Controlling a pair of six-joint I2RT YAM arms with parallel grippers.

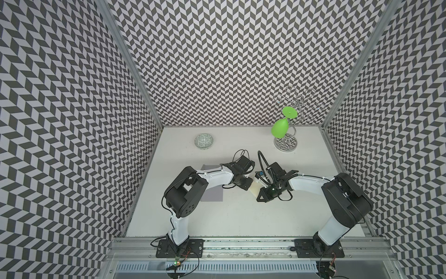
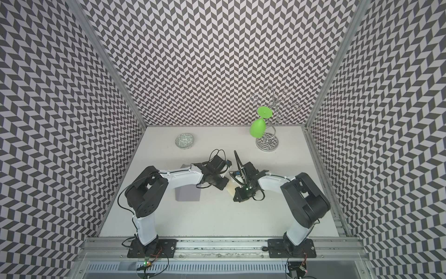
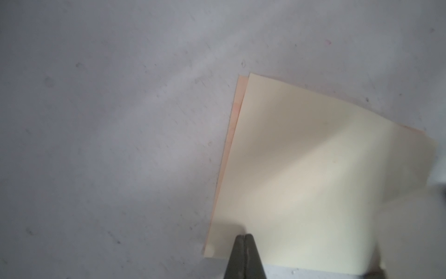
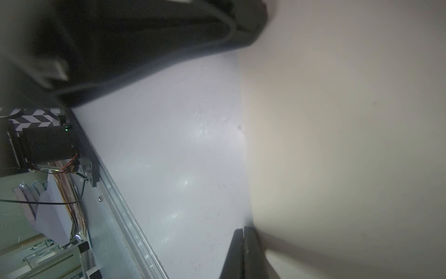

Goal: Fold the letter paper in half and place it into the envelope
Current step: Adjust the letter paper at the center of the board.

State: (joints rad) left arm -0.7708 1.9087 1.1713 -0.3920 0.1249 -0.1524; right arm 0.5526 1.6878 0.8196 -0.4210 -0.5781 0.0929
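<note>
Left gripper (image 3: 245, 238): fingers together with nothing seen between them, tips set down on the letter paper (image 3: 313, 169) close to one edge.

Right gripper (image 4: 243, 230): fingers together, clamped on the sheet's edge on its own side. That edge runs straight into the seam between the fingers.

Letter paper: folded, cream face up, with a narrow peach strip of the lower layer showing along one side. It lies between the two sets of fingertips, a small pale patch in both top views (image 1: 254, 189) (image 2: 231, 189).

Envelope (image 1: 212, 194): grey, flat on the table (image 1: 241, 217) behind the left fingers. It is partly under the left forearm and apart from the sheet.

Patterned bowl (image 1: 204, 142): well beyond the left fingertips, near the back wall.

Green wine glass (image 1: 280, 129): inverted and tilted, hanging on the wire rack (image 1: 286, 145), well beyond the right fingers.
</note>
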